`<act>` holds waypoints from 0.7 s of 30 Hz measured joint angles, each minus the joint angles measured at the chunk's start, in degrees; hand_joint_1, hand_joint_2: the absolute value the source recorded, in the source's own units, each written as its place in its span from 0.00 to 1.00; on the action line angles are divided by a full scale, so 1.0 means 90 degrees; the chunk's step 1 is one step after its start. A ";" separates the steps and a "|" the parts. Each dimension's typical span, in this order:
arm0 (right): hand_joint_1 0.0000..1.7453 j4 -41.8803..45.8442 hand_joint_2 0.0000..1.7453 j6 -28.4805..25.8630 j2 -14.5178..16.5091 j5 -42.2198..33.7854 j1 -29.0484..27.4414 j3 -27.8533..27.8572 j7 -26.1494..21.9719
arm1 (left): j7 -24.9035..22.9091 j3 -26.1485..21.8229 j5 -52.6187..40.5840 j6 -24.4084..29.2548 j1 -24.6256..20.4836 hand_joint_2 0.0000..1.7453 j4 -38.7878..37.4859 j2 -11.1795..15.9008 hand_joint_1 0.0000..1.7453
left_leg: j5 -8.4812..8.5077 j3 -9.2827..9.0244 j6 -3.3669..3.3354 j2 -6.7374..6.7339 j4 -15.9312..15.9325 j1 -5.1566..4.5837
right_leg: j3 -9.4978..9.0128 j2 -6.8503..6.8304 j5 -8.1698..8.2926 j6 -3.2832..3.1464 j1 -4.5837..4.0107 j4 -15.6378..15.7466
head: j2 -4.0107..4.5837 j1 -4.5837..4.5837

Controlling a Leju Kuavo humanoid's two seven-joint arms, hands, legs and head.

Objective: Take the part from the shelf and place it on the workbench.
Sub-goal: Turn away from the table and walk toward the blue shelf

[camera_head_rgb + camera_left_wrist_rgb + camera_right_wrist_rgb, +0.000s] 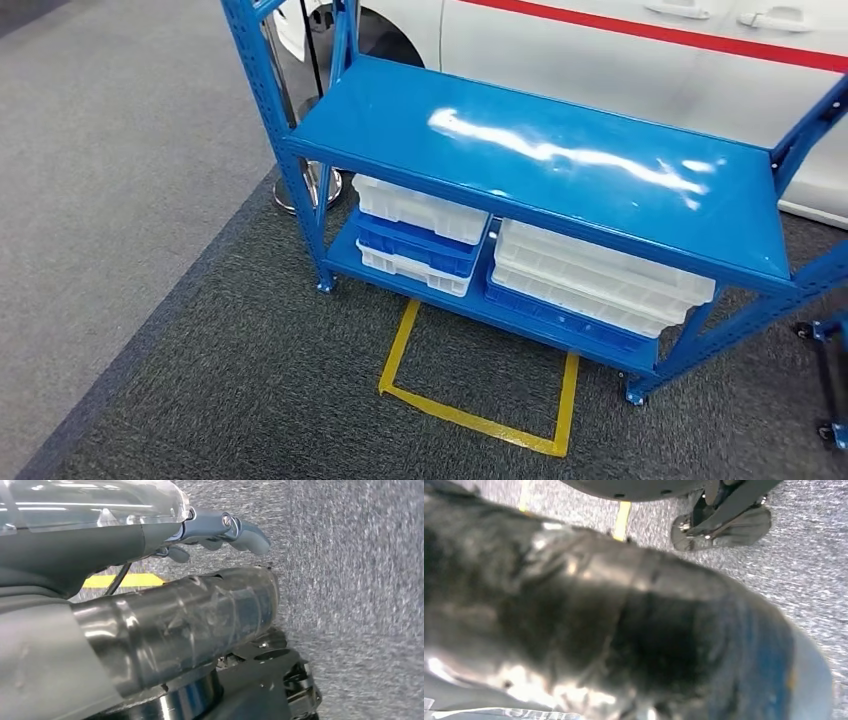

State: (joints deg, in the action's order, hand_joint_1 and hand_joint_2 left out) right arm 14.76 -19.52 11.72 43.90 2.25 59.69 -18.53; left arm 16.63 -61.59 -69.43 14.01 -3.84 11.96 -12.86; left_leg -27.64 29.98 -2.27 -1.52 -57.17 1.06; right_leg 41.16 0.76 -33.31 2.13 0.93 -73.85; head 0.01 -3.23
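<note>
My left fingers (240,532) are lying stretched and slightly apart, holding nothing; my right hand (624,630) is blurring too close to tell its state. Task: hardly begun, I am judging. The part I cannot pick out yet. Shelf (540,150), one, blue, its top board bare, filling the frame's centre. Trays: left stack (415,235), three; right stack (600,275), about three. Yellow floor tape (480,415), one outline, lower centre. White car (600,50), one, upper right.

No readable text or labels, as far as these partly blurred views allow.
</note>
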 joint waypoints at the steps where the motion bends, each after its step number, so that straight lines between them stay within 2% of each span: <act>1: 0.00 -0.0001 0.00 0.0013 0.0000 0.0011 -0.0005 0.0000 0.0002 | 0.0001 0.0000 0.0001 0.0001 0.0003 0.00 0.0000 0.0000 0.00 | -0.0015 -0.0007 0.0006 -0.0093 -0.0001 -0.0003 | 0.0040 -0.0032 0.0026 0.0015 0.0012 -0.0093 | 0.0000 0.0001; 2: 0.00 -0.0002 0.00 0.0024 -0.0001 0.0021 -0.0012 0.0000 0.0003 | 0.0004 0.0000 0.0002 0.0001 0.0001 0.00 0.0000 -0.0001 0.00 | -0.0031 -0.0023 0.0018 -0.0174 -0.0003 -0.0003 | -0.0058 -0.0064 0.0172 0.0022 0.0024 0.0076 | -0.0001 -0.0001; 3: 0.00 -0.0003 0.00 0.0033 -0.0001 0.0029 -0.0019 0.0000 0.0004 | 0.0009 0.0000 0.0004 0.0001 -0.0005 0.00 0.0000 -0.0004 0.00 | -0.0051 -0.0048 0.0036 -0.0246 -0.0005 -0.0003 | -0.0275 -0.0123 0.0391 0.0020 0.0033 0.0463 | -0.0001 -0.0001; 5: 0.00 -0.0002 0.00 0.0047 -0.0002 0.0038 -0.0017 0.0000 0.0007 | 0.0021 0.0000 0.0004 -0.0001 -0.0013 0.00 0.0000 -0.0008 0.00 | -0.0105 -0.0095 0.0099 -0.0366 -0.0017 -0.0020 | -0.0730 -0.0339 0.0697 -0.0044 0.0009 0.1310 | -0.0001 0.0000; 6: 0.00 -0.0002 0.00 0.0050 -0.0002 0.0042 -0.0010 0.0000 0.0009 | 0.0024 0.0000 0.0004 -0.0002 -0.0017 0.00 0.0000 -0.0008 0.00 | -0.0130 -0.0113 0.0139 -0.0414 -0.0021 -0.0033 | -0.0852 -0.0406 0.0751 -0.0092 -0.0013 0.1545 | -0.0001 0.0002; 7: 0.00 -0.0001 0.00 0.0052 -0.0003 0.0047 -0.0007 0.0000 0.0013 | 0.0025 0.0000 0.0004 -0.0004 -0.0025 0.00 0.0000 -0.0008 0.00 | -0.0151 -0.0128 0.0179 -0.0458 -0.0021 -0.0046 | -0.0888 -0.0429 0.0740 -0.0142 -0.0038 0.1627 | -0.0001 0.0003; 9: 0.00 -0.0002 0.00 0.0052 -0.0004 0.0054 -0.0016 0.0000 0.0022 | 0.0025 0.0000 0.0001 -0.0007 -0.0052 0.00 0.0000 -0.0007 0.00 | -0.0182 -0.0179 0.0252 -0.0524 -0.0012 -0.0048 | -0.0882 -0.0311 0.0745 -0.0231 -0.0043 0.1629 | -0.0001 0.0004; 10: 0.00 -0.0002 0.00 0.0051 -0.0005 0.0056 -0.0022 0.0000 0.0030 | 0.0025 0.0000 -0.0001 -0.0008 -0.0063 0.00 0.0000 -0.0007 0.00 | -0.0228 -0.0190 0.0287 -0.0462 -0.0048 -0.0037 | -0.0889 -0.0255 0.0755 -0.0270 -0.0031 0.1649 | -0.0001 0.0004; 12: 0.00 -0.0004 0.00 0.0050 -0.0005 0.0064 -0.0016 0.0000 0.0046 | 0.0025 0.0000 -0.0002 -0.0010 -0.0063 0.00 0.0000 -0.0007 0.00 | -0.0502 -0.0039 0.0339 -0.0173 -0.0435 -0.0009 | -0.0902 -0.0146 0.0785 -0.0357 0.0001 0.1690 | -0.0001 0.0008; 13: 0.00 -0.0004 0.00 0.0050 -0.0005 0.0069 -0.0010 0.0000 0.0053 | 0.0024 0.0000 -0.0003 -0.0012 -0.0054 0.00 0.0000 -0.0008 0.00 | -0.0715 0.0140 0.0353 -0.0014 -0.0824 -0.0001 | -0.0897 -0.0089 0.0790 -0.0384 -0.0007 0.1694 | -0.0001 0.0010; 14: 0.00 -0.0004 0.00 0.0049 -0.0005 0.0075 -0.0006 0.0000 0.0058 | 0.0022 0.0000 -0.0003 -0.0013 -0.0041 0.00 0.0000 -0.0009 0.00 | -0.0917 0.0362 0.0360 0.0070 -0.1276 0.0001 | -0.0891 -0.0020 0.0791 -0.0407 -0.0017 0.1691 | -0.0001 0.0012; 15: 0.00 -0.0004 0.00 0.0049 -0.0005 0.0083 -0.0005 0.0000 0.0063 | 0.0020 0.0000 -0.0003 -0.0015 -0.0027 0.00 0.0000 -0.0009 0.00 | -0.1033 0.0556 0.0366 0.0102 -0.1651 0.0002 | -0.0890 0.0061 0.0790 -0.0417 -0.0028 0.1688 | -0.0001 0.0011; 16: 0.00 -0.0005 0.00 0.0049 -0.0005 0.0089 -0.0008 0.0000 0.0069 | 0.0018 0.0000 -0.0004 -0.0015 -0.0015 0.00 0.0000 -0.0008 0.00 | -0.1023 0.0668 0.0364 0.0114 -0.1837 0.0002 | -0.0894 0.0144 0.0789 -0.0421 -0.0038 0.1683 | -0.0001 0.0012; 17: 0.00 -0.0005 0.00 0.0046 -0.0005 0.0100 -0.0011 0.0000 0.0081 | 0.0016 0.0000 -0.0006 -0.0015 -0.0007 0.00 0.0000 -0.0008 0.00 | -0.0879 0.0671 0.0353 0.0122 -0.1777 0.0002 | -0.0902 0.0231 0.0787 -0.0421 -0.0043 0.1678 | -0.0001 0.0011; 19: 0.00 -0.0007 0.00 0.0034 -0.0004 0.0143 -0.0010 -0.0002 0.0139 | 0.0008 0.0000 -0.0020 -0.0015 -0.0005 0.00 0.0000 -0.0009 0.00 | -0.0365 0.0399 0.0298 0.0190 -0.1026 0.0000 | -0.0920 0.0369 0.0778 -0.0411 -0.0046 0.1663 | -0.0001 0.0011; 20: 0.00 -0.0011 0.00 0.0027 -0.0001 0.0170 -0.0009 -0.0004 0.0192 | 0.0000 0.0000 -0.0029 -0.0015 -0.0011 0.00 0.0000 -0.0008 0.00 | -0.0173 0.0245 0.0262 0.0251 -0.0610 -0.0008 | -0.0917 0.0421 0.0769 -0.0394 -0.0057 0.1644 | -0.0001 0.0009; 21: 0.00 -0.0015 0.00 0.0027 0.0002 0.0194 -0.0009 -0.0006 0.0263 | -0.0008 0.0001 -0.0041 -0.0015 -0.0025 0.00 0.0000 -0.0008 0.00 | -0.0061 0.0140 0.0233 0.0306 -0.0309 -0.0018 | -0.0904 0.0456 0.0767 -0.0367 -0.0060 0.1630 | -0.0001 0.0010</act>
State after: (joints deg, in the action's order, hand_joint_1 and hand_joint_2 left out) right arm 14.63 -19.28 11.74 45.65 2.16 59.64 -16.16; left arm 16.56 -61.59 -69.80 13.87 -4.07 11.96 -12.93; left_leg -28.19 31.24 -0.17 1.23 -59.95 0.90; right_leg 33.02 4.87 -26.41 -1.17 0.39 -59.18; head 0.00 -3.15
